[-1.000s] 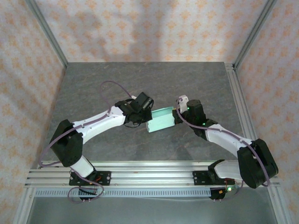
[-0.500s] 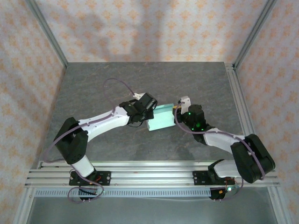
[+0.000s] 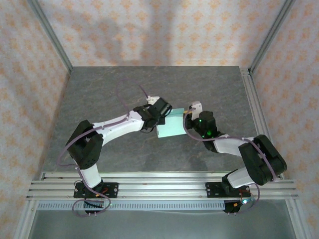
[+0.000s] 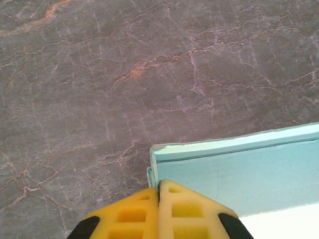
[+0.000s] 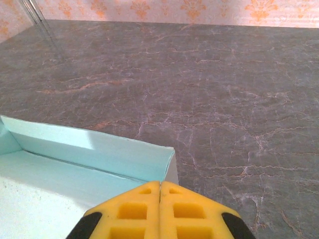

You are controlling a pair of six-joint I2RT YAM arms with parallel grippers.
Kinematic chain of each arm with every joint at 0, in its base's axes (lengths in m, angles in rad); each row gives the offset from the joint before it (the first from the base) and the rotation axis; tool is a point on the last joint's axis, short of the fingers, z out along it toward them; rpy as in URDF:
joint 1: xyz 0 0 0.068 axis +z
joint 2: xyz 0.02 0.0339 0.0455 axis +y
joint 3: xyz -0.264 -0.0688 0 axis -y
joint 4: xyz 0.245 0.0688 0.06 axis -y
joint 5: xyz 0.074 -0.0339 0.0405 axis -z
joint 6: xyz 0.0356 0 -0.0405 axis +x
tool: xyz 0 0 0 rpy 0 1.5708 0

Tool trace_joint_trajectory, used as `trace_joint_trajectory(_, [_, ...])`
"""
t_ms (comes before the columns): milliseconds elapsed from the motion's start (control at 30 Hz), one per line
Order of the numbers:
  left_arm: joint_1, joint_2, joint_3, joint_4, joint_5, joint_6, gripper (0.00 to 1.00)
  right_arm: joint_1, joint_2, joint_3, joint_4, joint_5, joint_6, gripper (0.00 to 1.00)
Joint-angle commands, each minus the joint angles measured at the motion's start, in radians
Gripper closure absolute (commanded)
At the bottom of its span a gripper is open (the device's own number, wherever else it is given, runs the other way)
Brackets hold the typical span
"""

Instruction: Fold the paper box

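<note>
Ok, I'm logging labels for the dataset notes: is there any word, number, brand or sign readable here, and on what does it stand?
No text can be read in any view.
paper box: plain mint card, no print on the faces that show.
left gripper and right gripper: plain yellow pads, no marks.
walls: repeating orange ornament, no letters.
table: veined grey stone pattern, no signs.

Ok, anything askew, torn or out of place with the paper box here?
Nothing stands out. The paper box sits on the table, walls upright, edges clean, no tears or crumpling. The left gripper and right gripper each seem shut on an end wall. It just lies slightly turned against the table's edges.
</note>
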Motion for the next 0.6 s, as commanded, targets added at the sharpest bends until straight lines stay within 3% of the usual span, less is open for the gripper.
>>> trace_joint_trajectory(0, [-0.008, -0.005, 0.035, 0.025, 0.007, 0.027, 1.00, 0.022, -0.040, 0.026, 0.053, -0.046, 0.004, 1.00])
trace_joint_trajectory(567, [-0.004, -0.001, 0.058, 0.121, -0.089, 0.116, 1.00, 0.021, 0.053, 0.072, 0.151, -0.030, -0.025, 1.00])
